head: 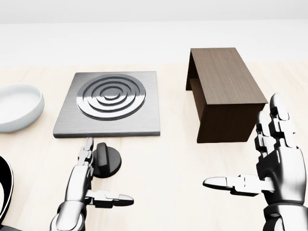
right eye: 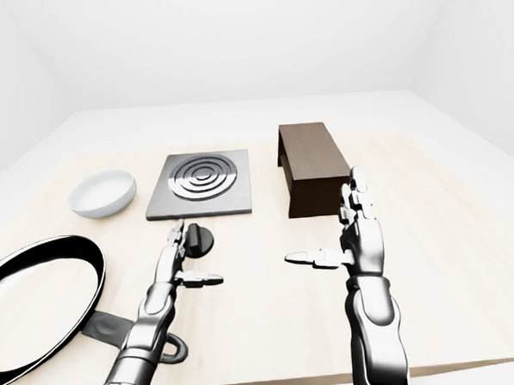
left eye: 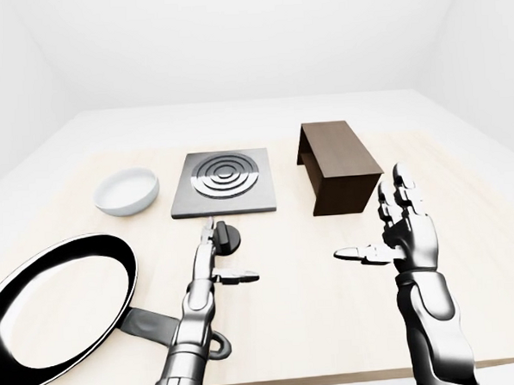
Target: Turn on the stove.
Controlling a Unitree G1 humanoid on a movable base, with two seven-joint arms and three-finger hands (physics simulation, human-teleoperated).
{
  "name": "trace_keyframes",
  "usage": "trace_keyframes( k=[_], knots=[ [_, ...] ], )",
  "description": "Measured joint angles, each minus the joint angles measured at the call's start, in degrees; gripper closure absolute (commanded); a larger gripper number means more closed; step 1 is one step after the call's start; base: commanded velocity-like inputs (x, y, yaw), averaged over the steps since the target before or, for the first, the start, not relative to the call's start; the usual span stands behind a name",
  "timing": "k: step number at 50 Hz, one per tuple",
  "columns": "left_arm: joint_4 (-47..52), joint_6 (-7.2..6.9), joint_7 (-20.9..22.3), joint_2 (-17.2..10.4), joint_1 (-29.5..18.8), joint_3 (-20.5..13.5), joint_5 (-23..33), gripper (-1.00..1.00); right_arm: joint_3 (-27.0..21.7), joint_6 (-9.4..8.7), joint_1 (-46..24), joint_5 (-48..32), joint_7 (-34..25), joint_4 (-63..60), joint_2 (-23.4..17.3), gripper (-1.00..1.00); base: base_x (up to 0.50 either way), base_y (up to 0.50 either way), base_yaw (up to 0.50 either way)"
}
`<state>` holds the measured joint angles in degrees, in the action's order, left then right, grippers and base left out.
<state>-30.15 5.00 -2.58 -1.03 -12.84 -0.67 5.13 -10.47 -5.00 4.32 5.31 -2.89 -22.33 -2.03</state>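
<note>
Two hands hang open over our table (left eye: pixel 316 327): the left hand (head: pixel 85 180) has fingertips beside the black knob (head: pixel 106 160), thumb splayed; the right hand (head: pixel 269 163) stands well apart (palm inward). The stove plate (head: pixel 109 103) lies just above the knob. Bare wood separates it from the brown shelf (head: pixel 224 94). A white bowl (left eye: pixel 127 190) and a black pan (left eye: pixel 56 311) crowd the head view's left.
</note>
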Motion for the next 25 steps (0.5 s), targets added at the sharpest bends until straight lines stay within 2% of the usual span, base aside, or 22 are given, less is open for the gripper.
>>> trace_keyframes(
  k=[8,17,25],
  knots=[
    [7.11,-0.30,2.90,0.85,5.44,2.19,1.44,-1.00,-0.05,0.00,0.02,0.03,-0.01,0.00,-0.01,-1.00,0.00,0.00,0.00],
    [19.09,-3.37,7.31,1.45,12.08,5.85,2.26,-1.00,-0.07,0.00,-0.03,0.04,0.00,-0.09,-0.03,-1.00,0.00,0.00,0.00],
    [26.62,-5.67,10.24,1.70,15.56,8.69,2.03,-1.00,-0.08,0.00,-0.11,0.07,0.01,-0.12,-0.05,-1.00,0.00,0.00,0.00]
  ],
)
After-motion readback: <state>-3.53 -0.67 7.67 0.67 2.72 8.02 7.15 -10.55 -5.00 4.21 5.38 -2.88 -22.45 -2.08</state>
